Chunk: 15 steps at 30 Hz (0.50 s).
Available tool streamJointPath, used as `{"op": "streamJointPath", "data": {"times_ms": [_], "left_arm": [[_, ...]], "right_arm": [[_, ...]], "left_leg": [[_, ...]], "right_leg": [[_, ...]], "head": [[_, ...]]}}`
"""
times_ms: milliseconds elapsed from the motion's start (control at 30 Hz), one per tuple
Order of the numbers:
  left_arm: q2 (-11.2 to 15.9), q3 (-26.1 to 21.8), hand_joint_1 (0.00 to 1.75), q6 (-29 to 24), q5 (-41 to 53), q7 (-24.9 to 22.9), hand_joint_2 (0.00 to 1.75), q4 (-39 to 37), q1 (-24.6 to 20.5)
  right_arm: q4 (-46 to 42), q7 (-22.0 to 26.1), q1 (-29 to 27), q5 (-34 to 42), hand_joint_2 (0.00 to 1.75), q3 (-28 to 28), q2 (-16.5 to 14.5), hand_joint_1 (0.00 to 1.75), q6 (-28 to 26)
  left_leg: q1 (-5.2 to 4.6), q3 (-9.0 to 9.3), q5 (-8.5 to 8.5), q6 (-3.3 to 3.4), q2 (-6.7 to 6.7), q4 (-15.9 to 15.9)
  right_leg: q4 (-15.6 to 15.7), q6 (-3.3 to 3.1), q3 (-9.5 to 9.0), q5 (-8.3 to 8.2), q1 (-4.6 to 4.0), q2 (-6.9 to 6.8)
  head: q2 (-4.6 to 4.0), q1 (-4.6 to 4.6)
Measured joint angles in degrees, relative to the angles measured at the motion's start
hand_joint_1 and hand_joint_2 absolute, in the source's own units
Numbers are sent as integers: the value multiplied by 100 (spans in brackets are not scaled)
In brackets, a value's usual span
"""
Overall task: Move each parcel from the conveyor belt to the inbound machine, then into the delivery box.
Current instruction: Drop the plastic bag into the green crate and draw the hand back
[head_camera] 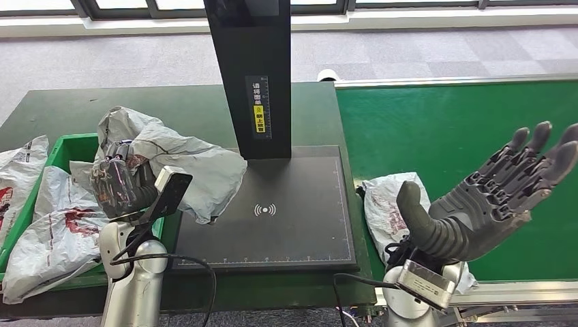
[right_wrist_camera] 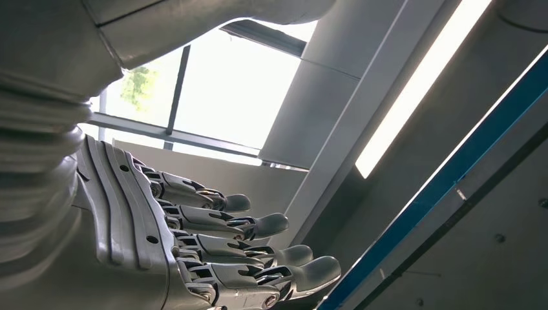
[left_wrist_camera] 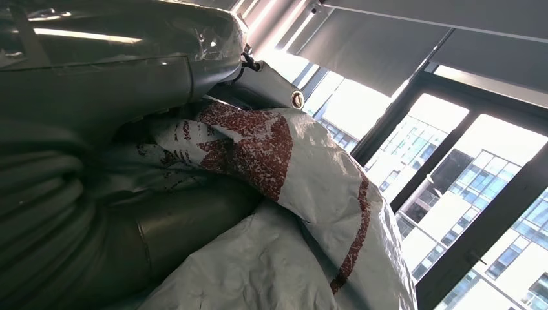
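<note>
Your left hand (head_camera: 121, 185) grips a parcel (head_camera: 184, 167), held between the scan pad (head_camera: 300, 225) and the green box (head_camera: 75, 146), partly over both. Carry it clear over the box rim before letting go; the bag looks floppy, so drop low. Right hand (head_camera: 487, 201) is spread, holding nothing, above the belt (head_camera: 450, 129). Another parcel (head_camera: 382, 204) waits there, not touching the pad's edge.
</note>
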<state>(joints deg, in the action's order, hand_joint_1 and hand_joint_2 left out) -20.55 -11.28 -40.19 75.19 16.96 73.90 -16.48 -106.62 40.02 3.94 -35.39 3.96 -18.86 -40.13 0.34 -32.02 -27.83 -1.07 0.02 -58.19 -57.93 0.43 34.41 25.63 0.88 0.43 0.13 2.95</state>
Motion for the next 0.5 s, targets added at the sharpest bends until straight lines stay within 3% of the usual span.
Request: {"op": "streamJointPath", "data": {"times_ms": [500], "left_arm": [[0,0,175,0,0,0,175,0,0]], "right_arm": [[0,0,0,-1,175,0,0,0,0]], "left_leg": [[0,0,0,0,0,0]], "right_leg": [[0,0,0,0,0,0]], "head": [[0,0]]}}
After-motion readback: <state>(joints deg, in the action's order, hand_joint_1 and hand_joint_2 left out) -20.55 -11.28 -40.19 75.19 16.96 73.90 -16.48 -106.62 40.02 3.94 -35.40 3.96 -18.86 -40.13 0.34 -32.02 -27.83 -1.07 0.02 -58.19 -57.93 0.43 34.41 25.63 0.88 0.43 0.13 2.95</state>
